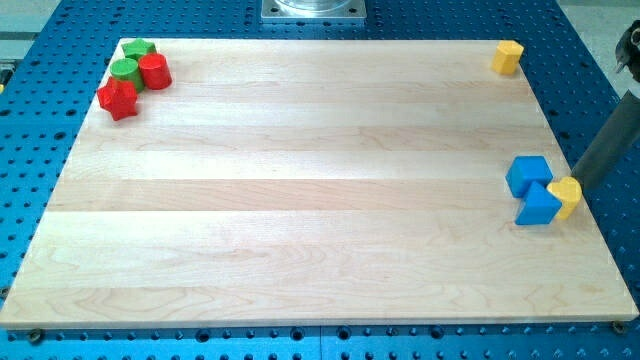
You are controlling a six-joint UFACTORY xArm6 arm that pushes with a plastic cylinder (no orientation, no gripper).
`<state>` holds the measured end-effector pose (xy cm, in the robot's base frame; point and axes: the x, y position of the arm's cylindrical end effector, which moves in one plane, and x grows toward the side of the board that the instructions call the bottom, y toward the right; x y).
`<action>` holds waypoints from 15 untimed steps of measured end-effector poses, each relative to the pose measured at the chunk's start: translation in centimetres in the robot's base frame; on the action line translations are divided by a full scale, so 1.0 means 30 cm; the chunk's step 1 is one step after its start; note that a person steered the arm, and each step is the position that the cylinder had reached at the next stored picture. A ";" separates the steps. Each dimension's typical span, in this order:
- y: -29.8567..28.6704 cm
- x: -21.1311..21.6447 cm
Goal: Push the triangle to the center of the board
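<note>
Since the rod's tip (pixel 580 186) carries no pincer and sits beside the yellow block (pixel 565 195) at the board's (pixel 300 200) right edge, which touches the blue triangle (pixel 539 205), it should probably press steadily toward the view's left, keeping that triangle from slipping aside.

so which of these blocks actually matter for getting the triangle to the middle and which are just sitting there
In the job:
my tip, at the near yellow block's right side
blue triangle, shape judged loosely
board

Lying about:
near yellow block, against the triangle
blue cube
far yellow block
red star
red cylinder
front green block
back green block
</note>
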<state>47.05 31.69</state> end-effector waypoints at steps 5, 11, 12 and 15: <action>-0.261 0.226; -1.058 0.310; -1.058 0.248; -0.965 0.050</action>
<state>48.54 2.75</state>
